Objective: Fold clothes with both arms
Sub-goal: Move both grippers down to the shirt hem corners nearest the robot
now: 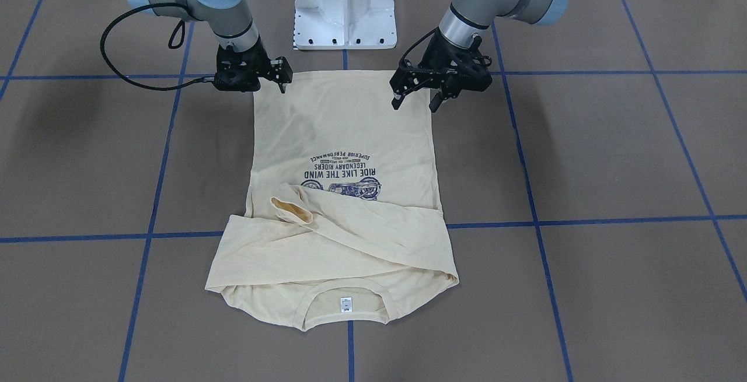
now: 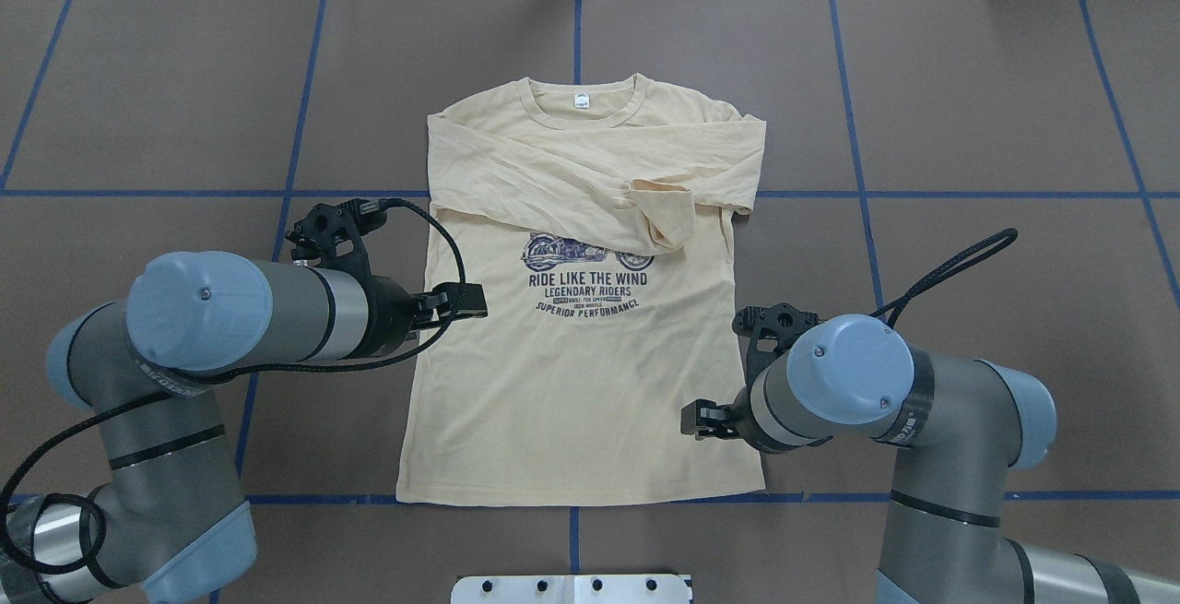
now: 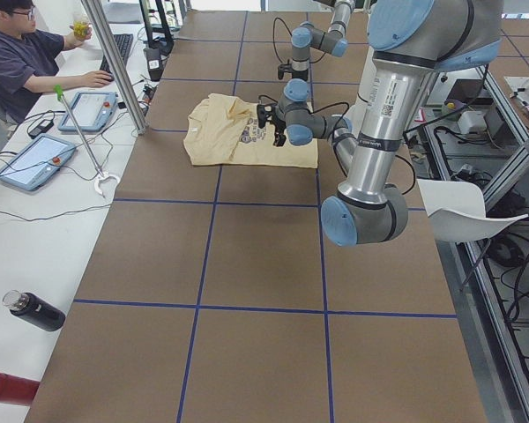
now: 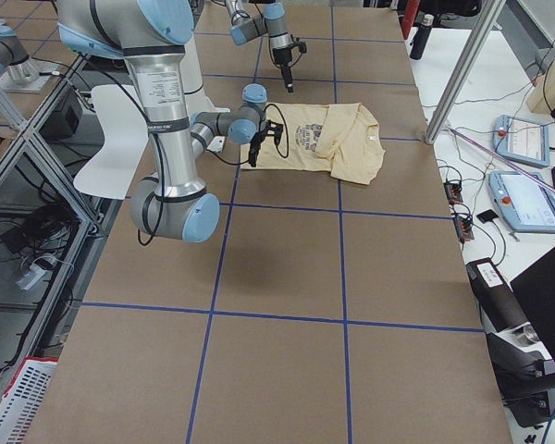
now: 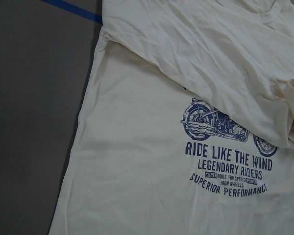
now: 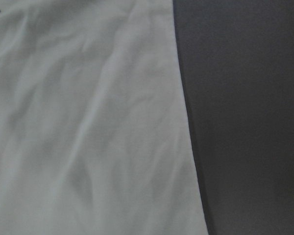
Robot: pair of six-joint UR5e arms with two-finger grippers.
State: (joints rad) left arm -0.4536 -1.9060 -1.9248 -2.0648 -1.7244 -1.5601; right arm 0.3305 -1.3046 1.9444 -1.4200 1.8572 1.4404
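T-shirt (image 2: 572,383) cloth is lying under both end effectors, flat and print-up on the brown table (image 2: 968,124), with the collar pointing away from the robot and the hem nearest its white base (image 1: 345,6). The left end effector (image 1: 415,105) is hanging above the shirt's left side with its two fingers spread wide, gripping nothing — its wrist camera is looking down on the chest print from well above the fabric. Behind it, the left arm (image 2: 230,309) is reaching in nearly level from the table's left, elbow bent back toward the robot. The right end effector (image 1: 280,81) is sitting low over the shirt's right edge near the hem corner. Its fingers are wide apart, but I cannot tell whether they are touching the cloth. Its wrist camera is showing only blurred fabric and the shirt's edge against the table. The right arm (image 2: 876,383) is bending in from the right.

Both sleeves (image 2: 553,171) are lying folded across the chest, and one open cuff (image 2: 666,212) is resting on the upper edge of the navy motorcycle print (image 2: 587,258). Below the motorcycle the lettering is reading "RIDE LIKE THE WIND", "LEGENDARY RIDERS" and "SUPERIOR PERFORMANCE" — the small lines between include "BUILT FOR SPEED" and "IRON WHEELS". A small white neck tag (image 2: 582,100) is showing inside the collar, its text too small to read.
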